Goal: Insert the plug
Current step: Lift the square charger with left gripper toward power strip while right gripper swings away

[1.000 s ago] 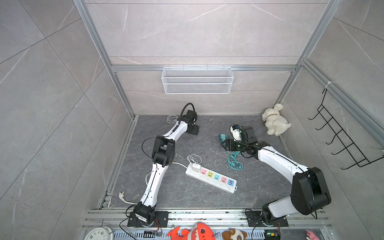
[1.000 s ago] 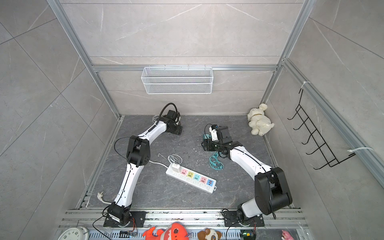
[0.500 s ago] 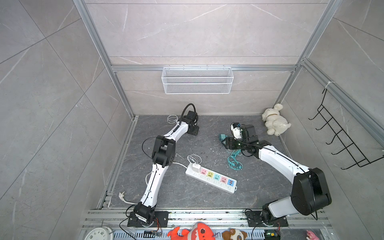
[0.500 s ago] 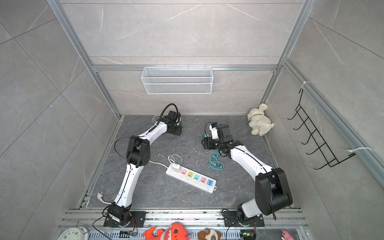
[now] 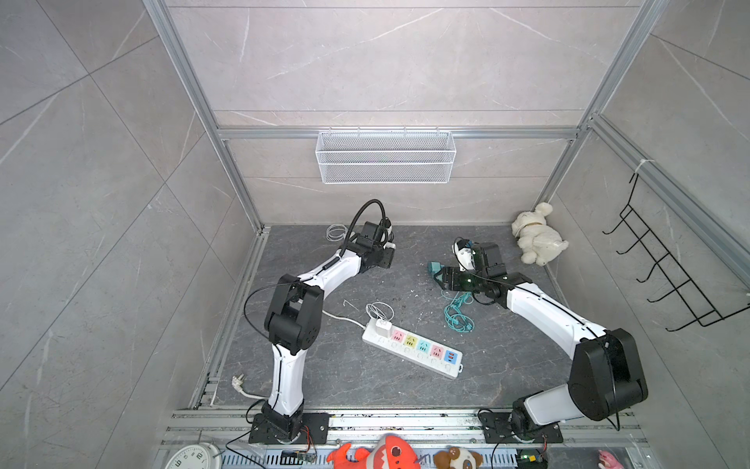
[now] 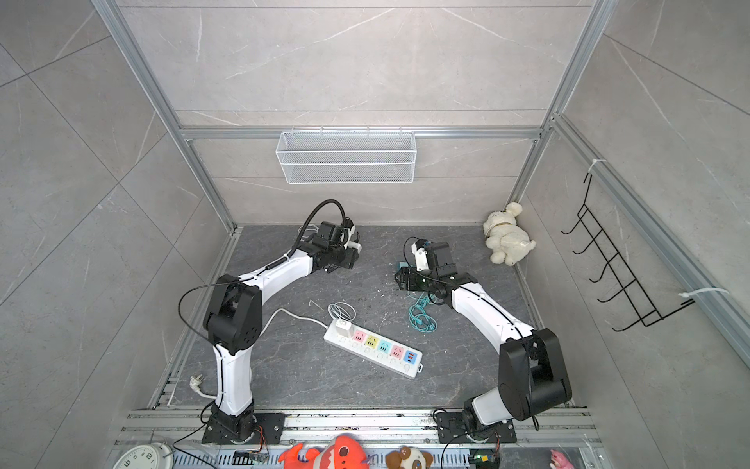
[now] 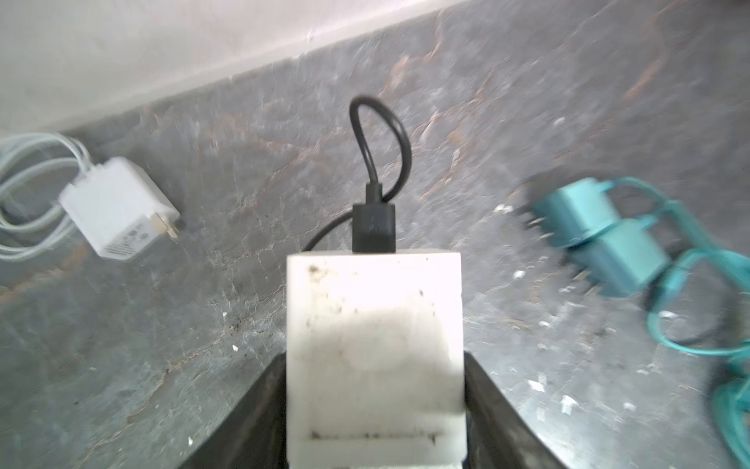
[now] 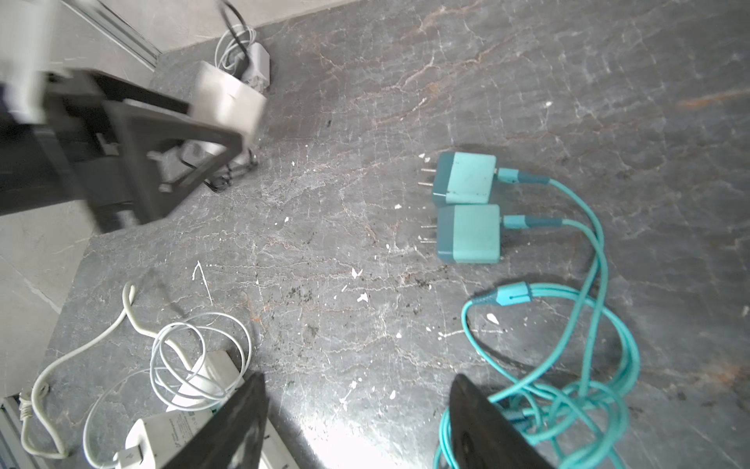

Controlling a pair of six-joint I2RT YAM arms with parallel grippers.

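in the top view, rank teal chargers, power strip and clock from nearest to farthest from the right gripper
From the right gripper, in a top view:
1. Teal chargers, right by its fingertips, toward the back of the floor.
2. Power strip, mid-floor, nearer the front.
3. Clock, far front left, beyond the base rail.

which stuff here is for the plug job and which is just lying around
For the job: held white charger, in the left gripper; power strip.
Lying about for now: teal chargers, spare white charger, plush dog, wire basket.
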